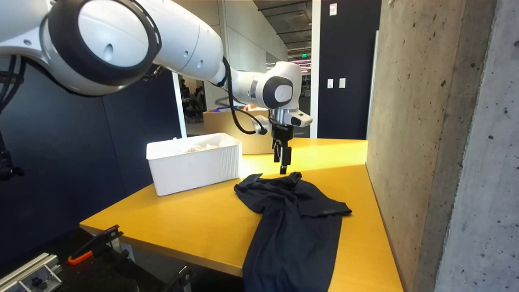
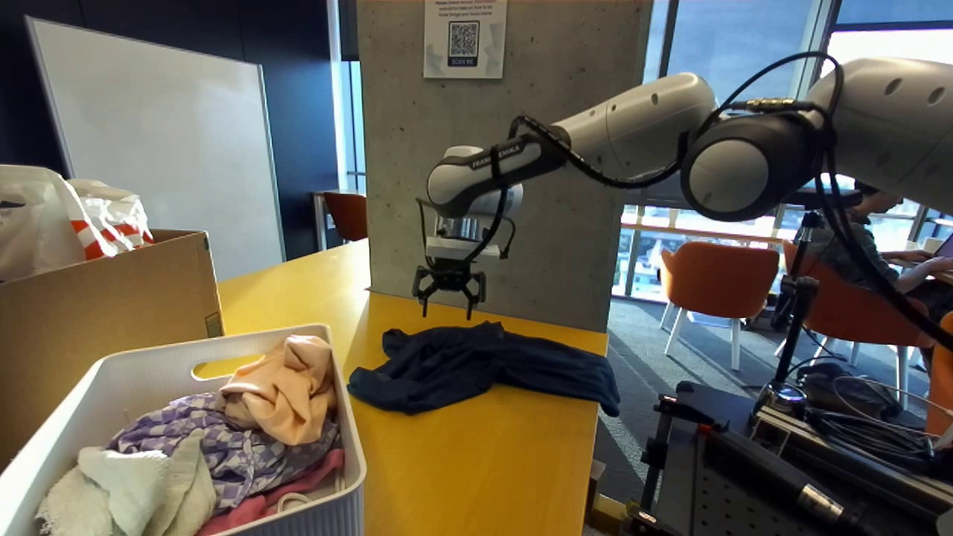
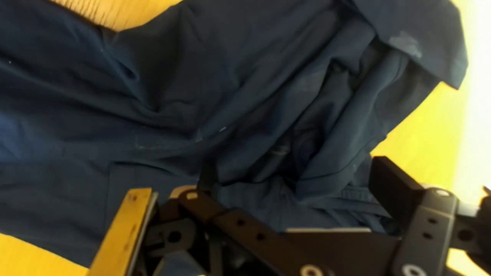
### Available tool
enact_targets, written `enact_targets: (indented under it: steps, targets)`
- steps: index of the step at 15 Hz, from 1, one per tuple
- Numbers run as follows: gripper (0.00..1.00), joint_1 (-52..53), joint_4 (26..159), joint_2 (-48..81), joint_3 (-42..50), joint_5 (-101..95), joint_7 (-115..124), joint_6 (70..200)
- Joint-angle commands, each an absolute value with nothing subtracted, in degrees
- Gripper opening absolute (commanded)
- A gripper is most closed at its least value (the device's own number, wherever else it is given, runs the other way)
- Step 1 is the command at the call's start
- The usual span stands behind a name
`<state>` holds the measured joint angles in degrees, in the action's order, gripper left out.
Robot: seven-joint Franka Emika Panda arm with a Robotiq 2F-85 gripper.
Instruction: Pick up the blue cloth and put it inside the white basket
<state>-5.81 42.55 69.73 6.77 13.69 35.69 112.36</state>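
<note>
Wrist view: cloth (image 3: pixel 215 107) beneath claw (image 3: pixel 294 174).

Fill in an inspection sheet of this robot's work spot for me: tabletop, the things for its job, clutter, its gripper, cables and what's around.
Surface: yellow table, partly in bright light.
Cloth: dark blue, crumpled on the table, one end reaching past the edge.
Basket: white, upright on the table, holding other fabrics.
Clutter: cardboard box near the basket, with plastic bags showing at its top.
Gripper: open, above the cloth, holding nothing.
Cables: black cable looping along the arm; coiled cables off the table.
Surroundings: concrete pillar beside the table; orange chairs and a seated person in an exterior view.
</note>
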Motion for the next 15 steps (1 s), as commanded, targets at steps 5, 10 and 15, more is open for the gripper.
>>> enact_targets:
  steps: [5,10,15]
  targets:
    - [1.00,-8.1,28.1,80.6,5.8,10.4,37.4,108.0]
    - [1.00,-7.1,24.0,83.0,5.4,8.5,37.7,103.9]
    - [1.00,-6.8,22.0,84.1,4.4,8.3,37.1,100.2]
